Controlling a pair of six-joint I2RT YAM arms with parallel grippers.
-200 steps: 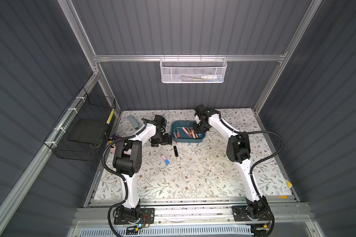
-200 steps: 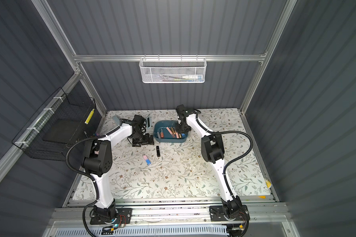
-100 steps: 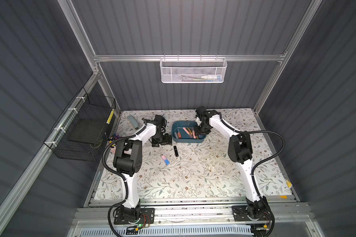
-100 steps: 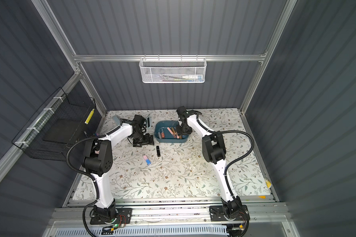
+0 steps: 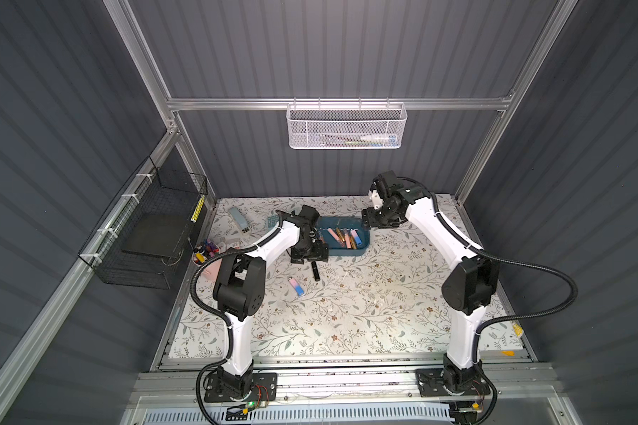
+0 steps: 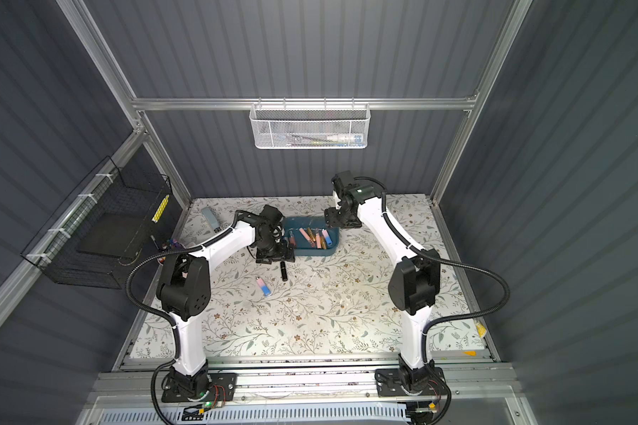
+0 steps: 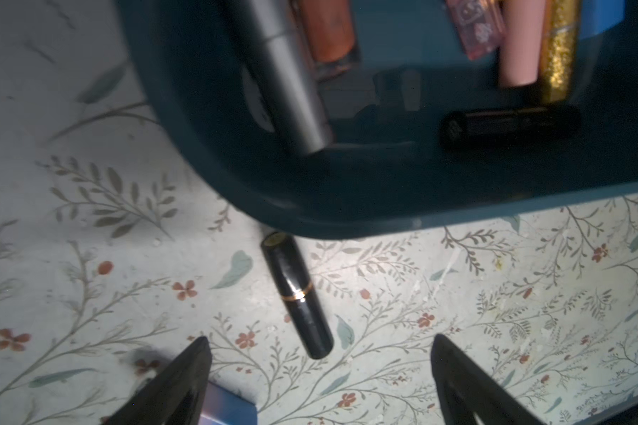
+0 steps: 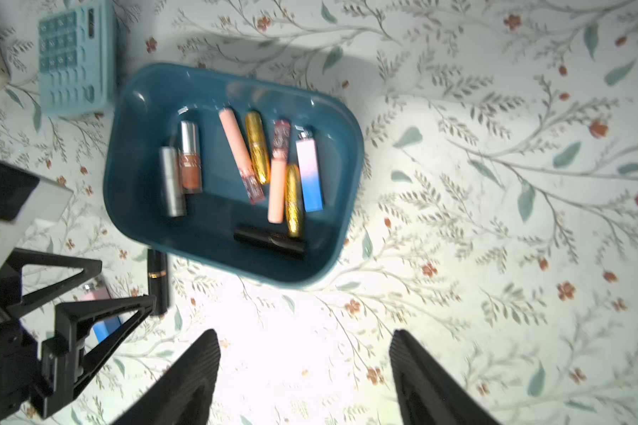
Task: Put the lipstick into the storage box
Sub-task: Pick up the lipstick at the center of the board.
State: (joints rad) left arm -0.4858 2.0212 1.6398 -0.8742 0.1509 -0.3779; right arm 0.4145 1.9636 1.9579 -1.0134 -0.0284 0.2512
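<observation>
Several lipsticks (image 8: pixel 236 147) in storage box (image 8: pixel 347 206); black lipstick (image 5: pixel 315 274) and pink-blue lipstick (image 5: pixel 296 286) left outside at its 7 o'clock in a top view; left gripper (image 7: pixel 320 338) wide, right gripper (image 8: pixel 305 331) spread, both empty.

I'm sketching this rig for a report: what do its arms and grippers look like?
The left arm and right arm have white shells with black joint housings; a black corrugated cable loops along each. The left gripper and right gripper have black triangular fingers.

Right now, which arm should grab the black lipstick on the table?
Left. The left gripper hangs open right by the black lipstick beside the storage box. The right gripper, open too, is on the box's far side.
</observation>
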